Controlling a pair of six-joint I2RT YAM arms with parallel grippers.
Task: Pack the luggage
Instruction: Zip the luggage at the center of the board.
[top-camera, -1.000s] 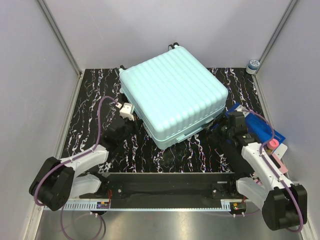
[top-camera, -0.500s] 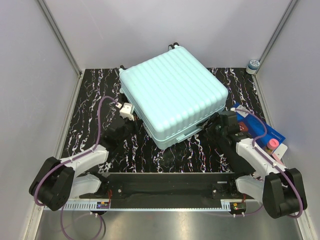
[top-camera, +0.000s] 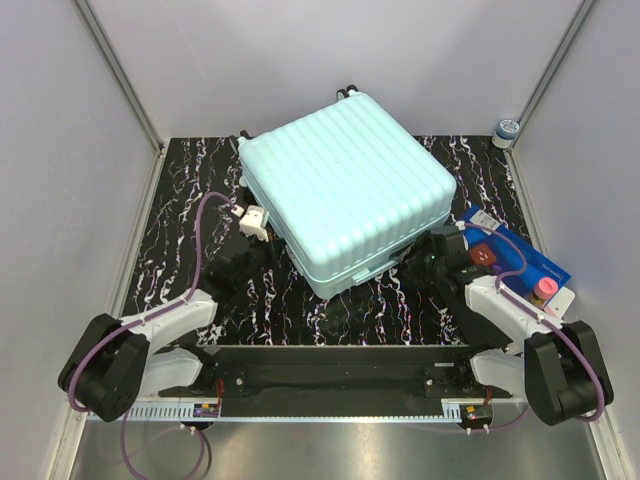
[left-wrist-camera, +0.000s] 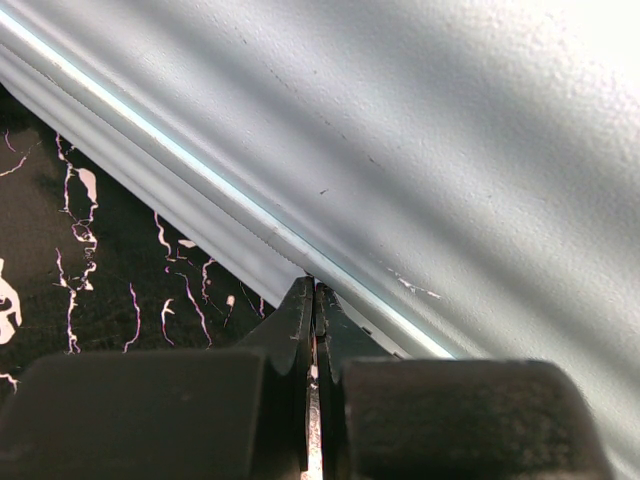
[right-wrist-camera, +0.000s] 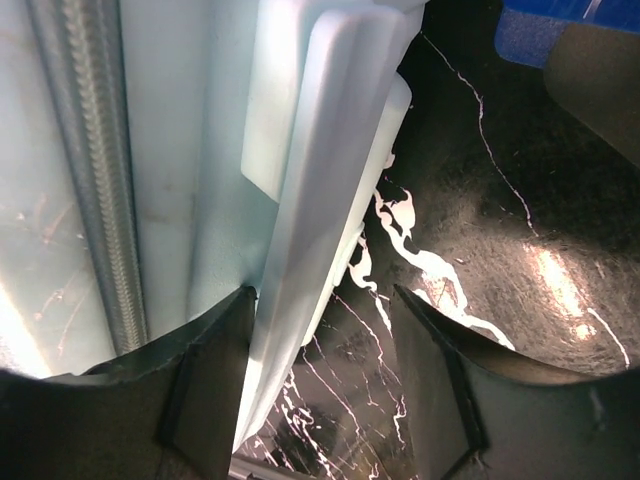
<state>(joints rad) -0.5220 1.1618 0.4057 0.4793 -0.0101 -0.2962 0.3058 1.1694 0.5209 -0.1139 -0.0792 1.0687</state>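
One suitcase (top-camera: 345, 185), mint-green, taken as the reference item. One flat blue box (top-camera: 530, 258), to the right of the suitcase. One pink-capped container (top-camera: 545, 289), right of the suitcase, at the near end of that box. One small round tub (top-camera: 507, 130), beyond the suitcase's far right corner. Two robot arms: left arm (top-camera: 170, 320) and right arm (top-camera: 500, 305), both on the suitcase's near side.

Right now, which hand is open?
The right hand: it is spread astride the handle of the luggage. The left hand is pinched shut, tips against the luggage's side.
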